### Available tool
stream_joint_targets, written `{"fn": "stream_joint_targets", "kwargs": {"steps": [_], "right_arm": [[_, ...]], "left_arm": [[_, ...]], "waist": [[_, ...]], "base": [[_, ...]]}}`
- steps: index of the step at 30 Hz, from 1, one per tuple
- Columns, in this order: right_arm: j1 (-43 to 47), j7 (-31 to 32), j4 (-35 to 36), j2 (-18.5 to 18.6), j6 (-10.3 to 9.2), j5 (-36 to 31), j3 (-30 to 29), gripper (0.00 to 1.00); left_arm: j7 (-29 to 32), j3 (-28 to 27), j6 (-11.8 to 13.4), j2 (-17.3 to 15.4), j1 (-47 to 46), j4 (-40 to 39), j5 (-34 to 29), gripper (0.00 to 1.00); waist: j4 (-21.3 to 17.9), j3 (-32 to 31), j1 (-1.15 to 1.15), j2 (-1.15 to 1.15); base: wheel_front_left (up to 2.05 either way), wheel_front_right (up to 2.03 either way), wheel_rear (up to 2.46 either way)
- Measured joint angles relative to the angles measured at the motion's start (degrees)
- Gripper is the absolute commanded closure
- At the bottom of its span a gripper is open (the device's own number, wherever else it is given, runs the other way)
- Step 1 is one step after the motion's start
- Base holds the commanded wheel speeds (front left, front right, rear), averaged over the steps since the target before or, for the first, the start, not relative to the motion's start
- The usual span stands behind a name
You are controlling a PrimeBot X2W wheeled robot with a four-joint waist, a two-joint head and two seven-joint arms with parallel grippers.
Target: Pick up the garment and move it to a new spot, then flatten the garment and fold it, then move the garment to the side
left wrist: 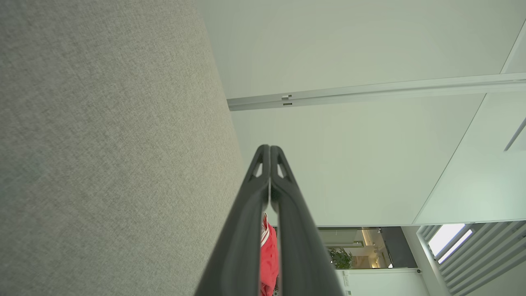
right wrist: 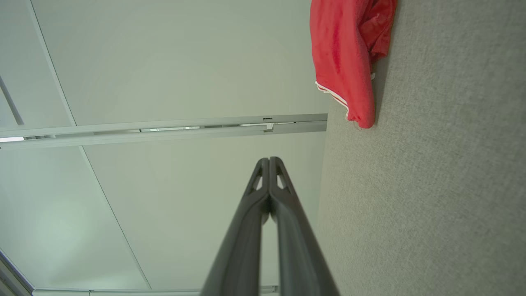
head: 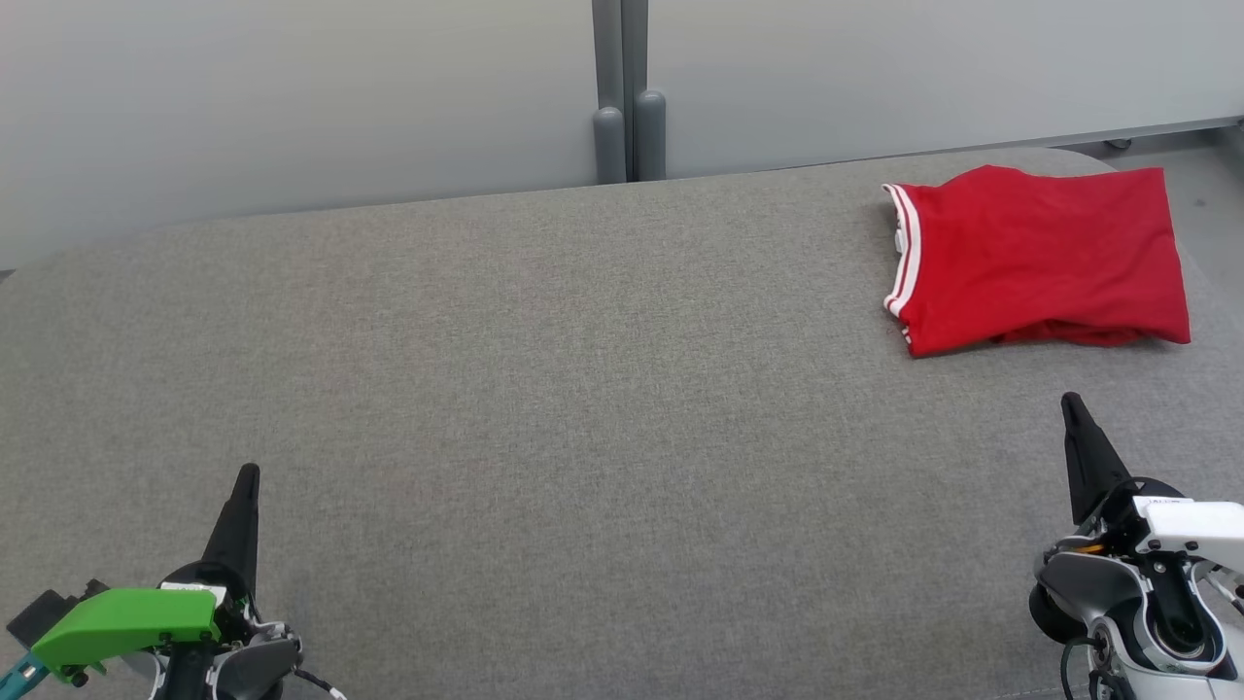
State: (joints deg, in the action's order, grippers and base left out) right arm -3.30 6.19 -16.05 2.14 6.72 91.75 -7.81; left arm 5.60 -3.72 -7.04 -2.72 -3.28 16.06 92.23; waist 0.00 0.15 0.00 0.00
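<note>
Honestly, the big grey fabric-covered table (head: 544, 389) has the red garment with white-striped trim (head: 1040, 258) lying roughly folded at its far right corner. Left hand (head: 248, 473) and right hand (head: 1071, 401) sit clenched on nothing by the near edge. I'd send the right: open wide, pinch the near hem. The wrist label is too small to read.

Bright, even light; soft shadows (wrist views bend at edges).
</note>
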Motion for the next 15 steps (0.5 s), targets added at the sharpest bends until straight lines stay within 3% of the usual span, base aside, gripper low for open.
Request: {"fn": "stream_joint_targets", "kwargs": {"steps": [15], "right_arm": [[0.0,0.0,0.0,0.0,0.00,0.0,0.0,1.00]], "left_arm": [[0.1,0.0,0.0,0.0,0.0,0.0,0.0,1.00]], "waist": [[0.0,0.0,0.00,0.00]], "base": [[0.00,0.00,0.00]]}}
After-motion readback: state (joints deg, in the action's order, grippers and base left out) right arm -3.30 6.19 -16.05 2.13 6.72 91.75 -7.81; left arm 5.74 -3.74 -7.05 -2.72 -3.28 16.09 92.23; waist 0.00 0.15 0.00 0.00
